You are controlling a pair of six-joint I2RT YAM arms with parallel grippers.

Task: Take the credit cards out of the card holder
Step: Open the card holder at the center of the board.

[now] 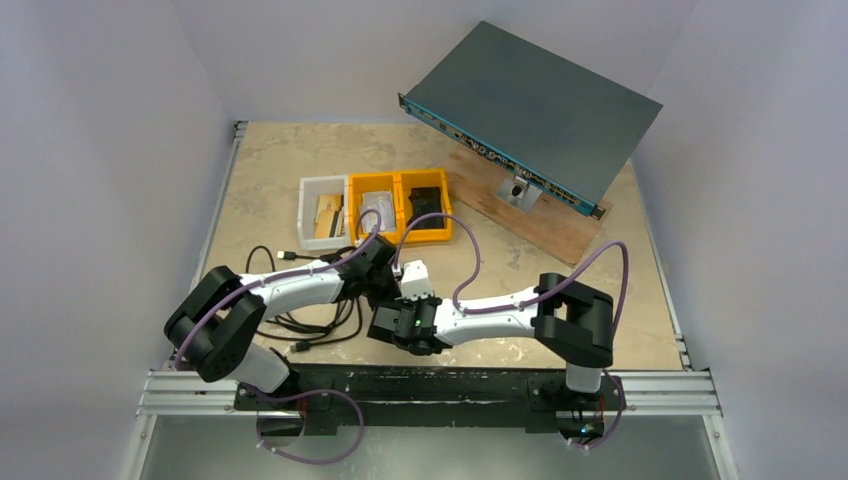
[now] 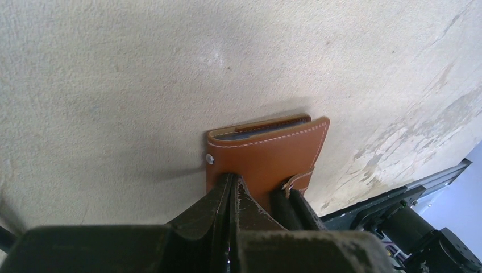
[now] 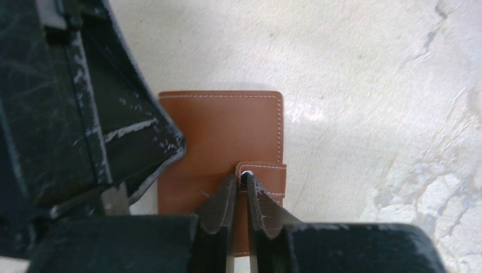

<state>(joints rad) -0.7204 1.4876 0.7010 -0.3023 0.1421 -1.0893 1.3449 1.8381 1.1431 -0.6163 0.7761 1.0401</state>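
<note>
Light, floppy leather card holder (image 3: 227,125): my left jaws, clenched, pin it; right jaws pinch its strap (image 3: 270,179).

The surface (image 1: 280,160) is beige and mottled, with paler scuffed patches. Toward the back a white bin (image 1: 305,215) and two yellow bins (image 1: 397,205) stand touching in a row, and what looks like a wooden board (image 1: 545,228) lies aslant just to their right. A tangle of black cables (image 1: 300,322) sprawls near the front left, and the brown card holder (image 3: 227,131) lies flat and closed on bare surface, strap side up.
</note>
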